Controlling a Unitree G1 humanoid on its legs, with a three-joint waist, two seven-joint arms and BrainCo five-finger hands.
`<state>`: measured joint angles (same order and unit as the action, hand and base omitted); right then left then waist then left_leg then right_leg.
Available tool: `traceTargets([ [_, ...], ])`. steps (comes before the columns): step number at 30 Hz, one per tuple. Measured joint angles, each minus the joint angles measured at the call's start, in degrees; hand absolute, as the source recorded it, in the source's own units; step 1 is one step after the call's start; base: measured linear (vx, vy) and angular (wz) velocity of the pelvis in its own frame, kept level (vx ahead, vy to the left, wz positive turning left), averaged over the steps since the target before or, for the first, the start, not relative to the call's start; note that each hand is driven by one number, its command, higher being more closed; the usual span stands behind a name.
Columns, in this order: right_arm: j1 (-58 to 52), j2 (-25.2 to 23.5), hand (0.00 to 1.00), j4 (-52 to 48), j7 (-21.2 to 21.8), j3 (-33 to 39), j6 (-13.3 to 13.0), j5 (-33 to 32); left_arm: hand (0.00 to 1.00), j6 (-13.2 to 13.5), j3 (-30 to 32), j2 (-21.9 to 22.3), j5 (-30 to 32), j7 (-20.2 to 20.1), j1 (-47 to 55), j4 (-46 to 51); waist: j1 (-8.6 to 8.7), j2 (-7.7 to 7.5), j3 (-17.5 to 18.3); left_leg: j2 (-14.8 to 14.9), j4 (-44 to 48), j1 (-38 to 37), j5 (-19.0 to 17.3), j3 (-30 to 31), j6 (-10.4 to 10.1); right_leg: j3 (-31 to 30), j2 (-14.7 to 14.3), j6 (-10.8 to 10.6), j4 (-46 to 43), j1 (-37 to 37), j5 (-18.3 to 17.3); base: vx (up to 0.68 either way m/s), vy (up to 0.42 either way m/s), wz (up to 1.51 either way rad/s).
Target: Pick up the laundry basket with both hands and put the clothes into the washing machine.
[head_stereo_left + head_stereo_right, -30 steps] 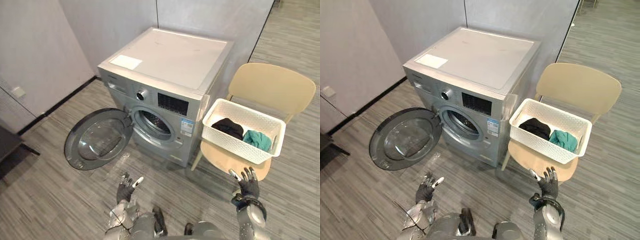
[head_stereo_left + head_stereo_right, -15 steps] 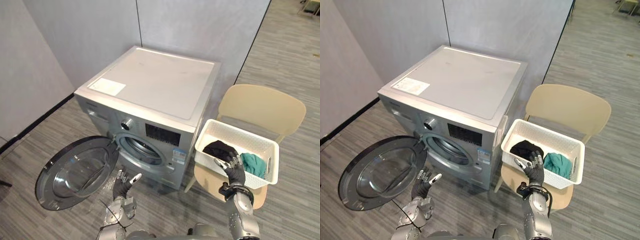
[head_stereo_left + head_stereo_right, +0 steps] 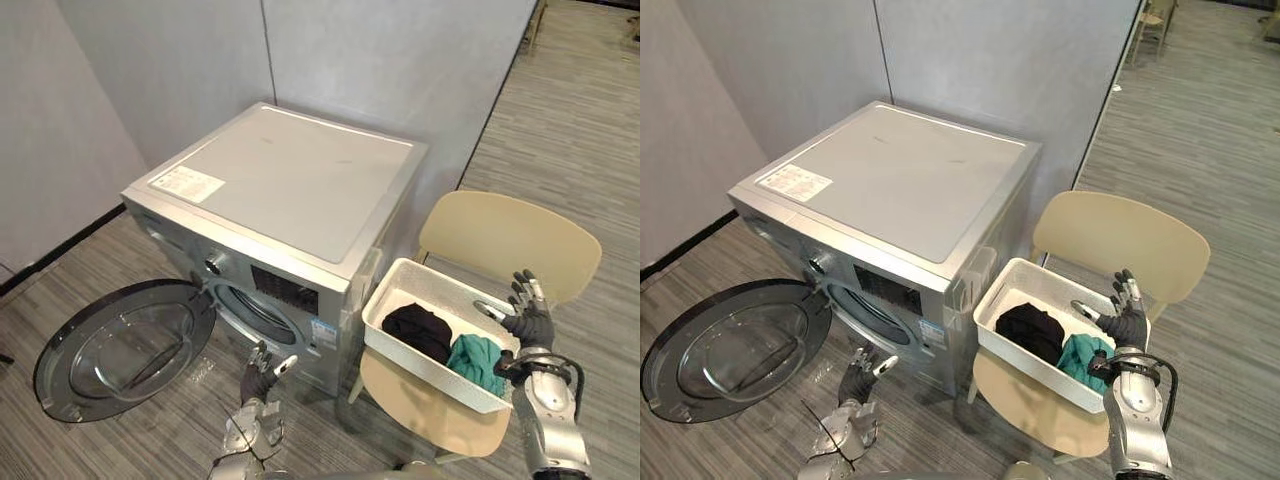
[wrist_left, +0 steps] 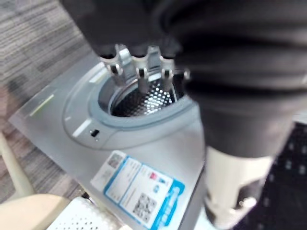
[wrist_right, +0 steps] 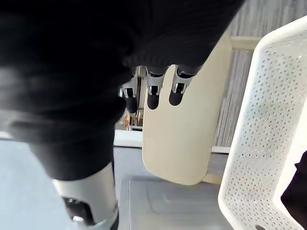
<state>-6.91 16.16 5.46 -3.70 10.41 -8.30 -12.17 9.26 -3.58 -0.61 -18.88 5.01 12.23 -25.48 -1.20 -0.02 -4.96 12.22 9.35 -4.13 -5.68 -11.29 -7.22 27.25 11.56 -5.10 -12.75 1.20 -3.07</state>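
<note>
the white laundry basket (image 3: 425,372) is set on the beige chair (image 3: 510,235), just right of the washing machine (image 3: 290,185), with a black garment (image 3: 420,330) and a teal one (image 3: 475,358) inside. its long axis is judged to run left to right. the right hand (image 3: 527,322) is held released, fingers spread, just beside the basket's right end, grasping nothing. the left hand (image 3: 262,375), likewise released and empty, is held low before the machine's front, well left of the basket, so the right hand is the nearer.
</note>
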Motion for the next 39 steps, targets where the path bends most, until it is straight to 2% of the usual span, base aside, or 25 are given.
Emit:
traceTargets([
  [3, 1.38, 3.05, 0.0, 2.45, 4.08, -3.99, 0.02, 0.05, 0.0, -0.03, -0.14, -1.48, -0.04, -1.24, 0.82, -1.81, -0.06, -0.68, 0.53, -0.44, -1.56, 1.19, 0.84, 0.17, -0.32, 1.15, -0.9, -0.15, 5.74, -0.73, 3.78, -0.02, 0.058, 0.1],
  [5, 3.25, 5.56, 0.0, 7.73, 6.54, -7.25, 0.93, 0.08, 0.0, -0.11, -0.81, -2.99, -0.03, -1.83, 1.44, -2.44, -1.0, -1.61, 0.52, -1.1, -1.55, 1.7, 0.88, 0.18, -0.3, 1.42, -1.25, -0.26, 10.31, -2.12, 6.81, -0.07, 0.068, 0.06],
  [8, 5.05, 9.8, 0.0, 12.01, 10.08, -11.45, 1.55, 0.85, 0.0, -0.06, -1.08, -4.04, -0.02, -3.37, 2.78, -2.44, -1.47, -1.81, 0.52, -2.17, -1.59, 2.72, 1.08, 0.42, -0.01, 2.3, -1.27, -0.31, 14.98, -3.47, 10.02, -0.11, 0.061, 0.12],
  [14, 8.15, 14.26, 0.0, 18.82, 14.02, -16.03, 2.52, 6.21, 0.0, -0.07, -2.66, -5.77, -0.04, -5.26, 4.06, -2.55, -1.63, -1.71, -0.44, -2.82, -2.93, 4.51, 1.78, 0.01, -0.21, 2.28, -1.44, 0.26, 18.4, -2.31, 13.05, -0.14, 0.014, 0.0],
  [19, 12.36, 16.11, 0.0, 24.16, 13.77, -18.09, 3.42, 11.69, 0.0, -0.08, -3.14, -5.96, -0.17, -6.23, 3.69, -2.47, -1.38, -2.08, -3.18, -2.88, -2.67, 7.59, 1.43, -0.91, -0.12, 0.79, -1.47, 0.38, 18.53, 1.16, 13.31, -0.13, -0.006, -0.15],
  [22, 14.66, 16.74, 0.0, 26.67, 12.81, -18.19, 4.29, 13.5, 0.0, -0.08, -3.15, -5.9, -0.23, -6.19, 2.97, -1.92, -1.31, -1.59, -4.95, -2.84, -2.13, 8.36, 1.43, -1.02, -0.12, 0.51, -1.49, 0.39, 18.41, 2.0, 13.31, -0.03, 0.003, -0.09],
  [24, 16.7, 17.02, 0.0, 28.17, 11.99, -18.19, 4.7, 13.93, 0.0, -0.07, -3.11, -5.9, -0.29, -6.13, 2.58, -1.35, -1.29, -1.26, -5.75, -2.79, -1.21, 9.62, 1.44, -0.89, -0.12, 0.49, -1.46, 0.63, 18.38, 2.92, 13.67, 0.02, 0.016, -0.04],
  [25, 18.75, 17.27, 0.0, 29.33, 11.51, -18.24, 4.72, 14.09, 0.0, -0.03, -3.11, -5.9, -0.32, -6.12, 2.04, -0.44, -1.37, -1.29, -7.14, -2.78, -0.17, 10.03, 1.65, -0.84, 0.18, 0.52, -1.3, 1.02, 18.37, 3.27, 15.25, 0.04, 0.024, -0.01],
  [28, 24.66, 18.37, 0.0, 31.77, 9.98, -18.22, 4.92, 15.18, 0.0, -0.02, -3.16, -5.66, -0.72, -6.08, 0.25, 1.27, -1.4, -0.78, -10.06, -2.53, 2.6, 13.27, 1.72, 0.06, 0.11, 0.64, -1.22, 1.75, 17.42, 5.37, 16.0, 0.02, 0.029, 0.04],
  [32, 31.05, 18.72, 0.0, 34.63, 7.19, -18.16, 5.18, 15.18, 0.0, -0.01, -3.3, -5.09, -0.76, -5.61, -1.7, 1.94, -2.77, -0.58, -13.28, -2.47, 3.67, 14.66, 1.64, -0.08, 0.24, 0.23, -0.78, 1.76, 15.7, 7.24, 15.88, -0.01, 0.027, -0.01],
  [39, 41.76, 18.89, 0.0, 39.06, 3.49, -18.08, 6.42, 15.09, 0.0, 0.04, -3.3, -4.58, -1.44, -3.46, -2.26, 4.33, -3.1, -0.26, -18.25, -3.18, 7.15, 18.83, 0.57, 0.0, 1.84, -0.37, 1.24, 1.58, 11.78, 11.31, 15.24, -0.06, 0.064, 0.01],
])
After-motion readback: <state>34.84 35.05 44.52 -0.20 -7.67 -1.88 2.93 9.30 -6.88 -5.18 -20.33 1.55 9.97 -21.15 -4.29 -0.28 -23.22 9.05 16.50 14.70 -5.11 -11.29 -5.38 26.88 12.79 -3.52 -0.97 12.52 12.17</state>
